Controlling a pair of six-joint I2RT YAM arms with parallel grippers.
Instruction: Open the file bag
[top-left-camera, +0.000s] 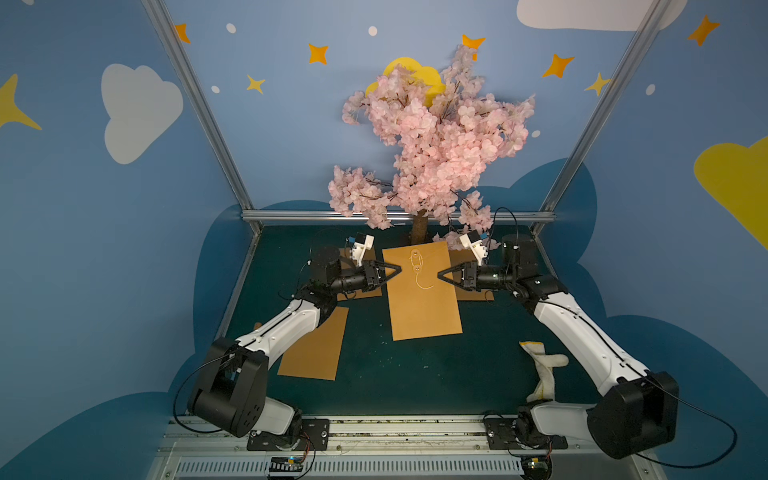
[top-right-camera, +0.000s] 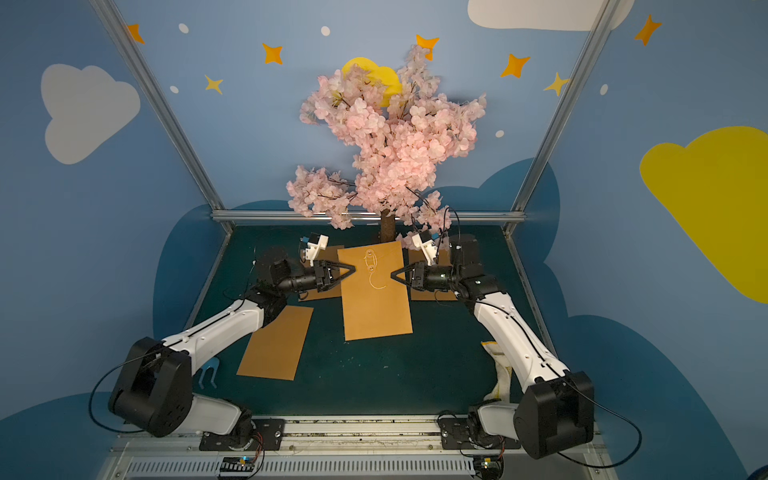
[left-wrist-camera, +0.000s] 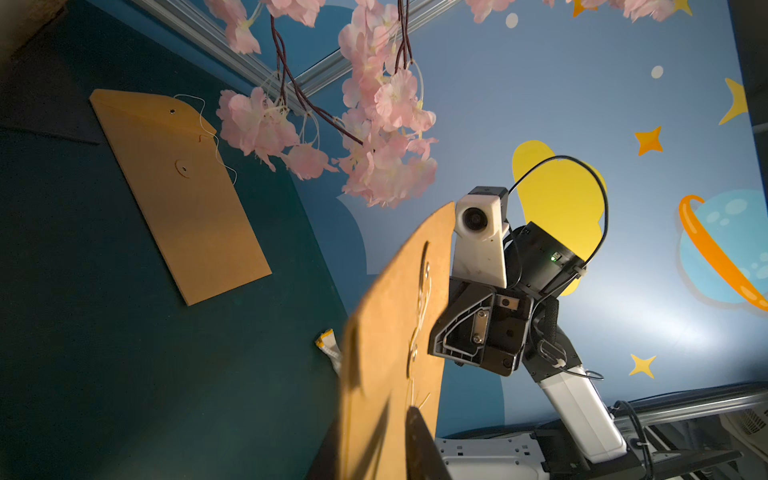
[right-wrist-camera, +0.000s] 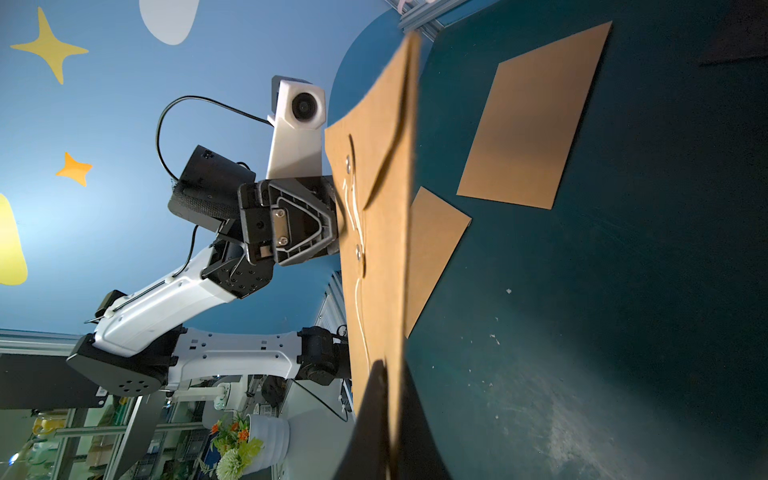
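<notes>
Blue walls (top-left-camera: 104, 249) painted with clouds and stars enclose a dark green table (top-left-camera: 415, 374), with a pink blossom tree (top-left-camera: 432, 137) at its far edge. In both top views the file bag (top-left-camera: 424, 299) sits at the table's centre with its flap end toward the tree and its string (top-left-camera: 417, 270) wound between the two buttons. The left gripper (top-left-camera: 398, 270) and right gripper (top-left-camera: 441, 274) point at each other, their jaws pinched on the bag's opposite long edges. A front envelope (top-left-camera: 311, 345), a left envelope (top-left-camera: 365, 293) and a right envelope (top-left-camera: 476, 294) lie flat around it, and a white cloth (top-left-camera: 544, 370) lies near the right arm. From the left wrist, the file bag (left-wrist-camera: 395, 332) is seen almost edge-on, raised clear of the table, with one of this gripper's dark fingers (left-wrist-camera: 419, 449) against its near edge and the right gripper (left-wrist-camera: 440, 332) closed on the far edge; the right envelope (left-wrist-camera: 178, 191) lies on the table beyond. From the right wrist, the file bag (right-wrist-camera: 382, 232) hangs above the left envelope (right-wrist-camera: 532, 120) and front envelope (right-wrist-camera: 436, 249), and the left gripper (right-wrist-camera: 330, 220) is clamped on its far edge.
</notes>
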